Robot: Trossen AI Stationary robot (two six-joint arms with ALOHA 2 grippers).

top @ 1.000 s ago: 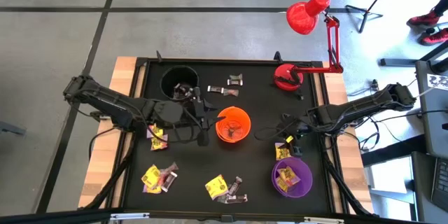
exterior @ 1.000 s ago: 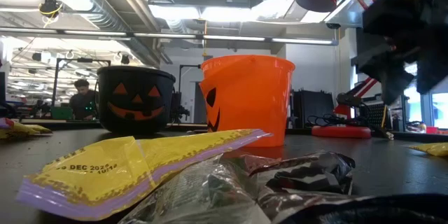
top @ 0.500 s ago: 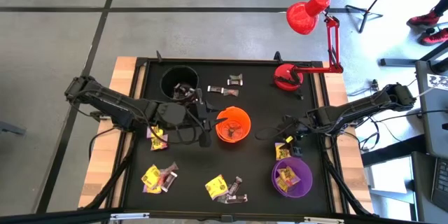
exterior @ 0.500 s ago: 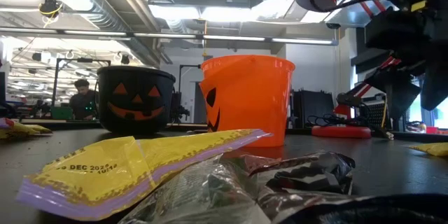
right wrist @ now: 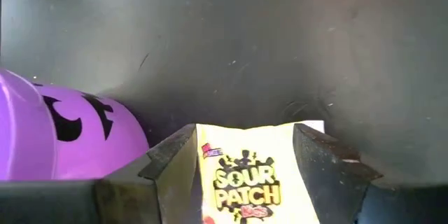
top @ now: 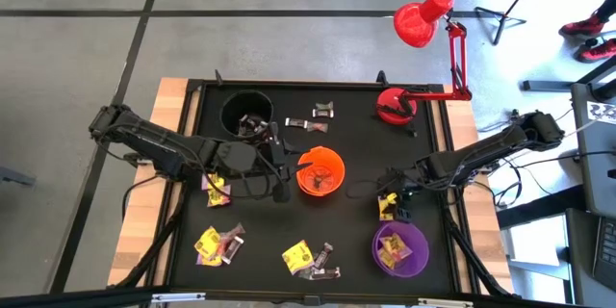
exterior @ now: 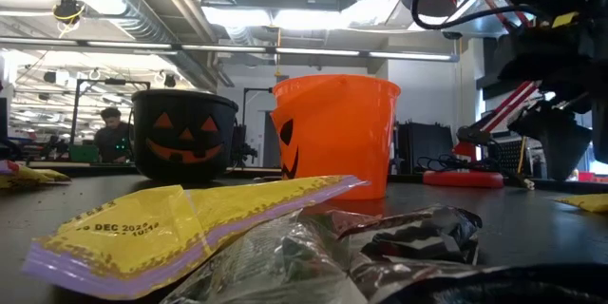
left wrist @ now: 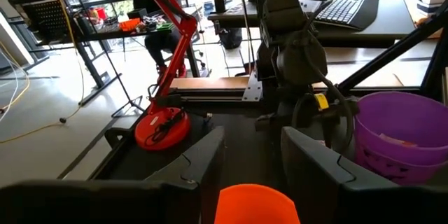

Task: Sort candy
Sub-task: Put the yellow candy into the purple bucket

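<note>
Right gripper (top: pixel 393 202) hangs low over the black table (top: pixel 356 226), just beside the purple cup (top: pixel 401 245); its fingers (right wrist: pixel 171 157) are spread, one on each side of a yellow Sour Patch packet (right wrist: pixel 241 175) that lies flat between them; whether the pads already touch the wrapper is hard to tell from the wrist view. The packet sits directly under the gripper, and its long axis seems to run along the line of the fingers, not across them; closing should catch its narrow width. The purple cup, already holding yellow sweets, stands right next to this spot, so the carry is short. Left gripper (top: pixel 279 166) waits, open, between the black cup (top: pixel 246 114) and the orange cup (top: pixel 320 173), well apart from this packet; the right arm is plainly nearer. Other candy (top: pixel 310 260) lies scattered along the near edge.
</note>
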